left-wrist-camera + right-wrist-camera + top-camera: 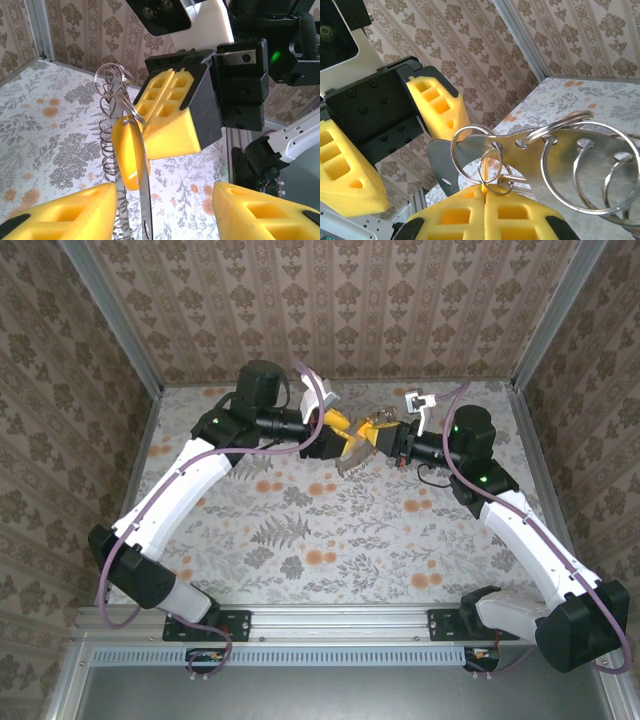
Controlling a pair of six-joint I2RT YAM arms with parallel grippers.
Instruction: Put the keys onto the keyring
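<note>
Both arms meet above the far middle of the floral table (330, 540), grippers nose to nose. The right gripper (485, 202) is clamped tight, yellow pads pressed together, pinching the orange-yellow head of the key (495, 186). From there the bundle fans out toward the left arm: more silvery split rings, a flat metal tag (560, 160) with holes, and a coiled chain (107, 145) hanging down. The whole cluster is off the table, dangling between the two claws (352, 458). The left gripper (165, 212) is spread, with a clear gap between its two yellow pads; one finger (437, 105) sits just behind the rings. The key (127, 157), with its orange-yellow head, is held at the right gripper's tips (160, 120), in line with the left claw's gap. A thin silvery strip runs down between the left pads; can't tell whether it touches either pad, or whether the key is threaded on a ring.
</note>
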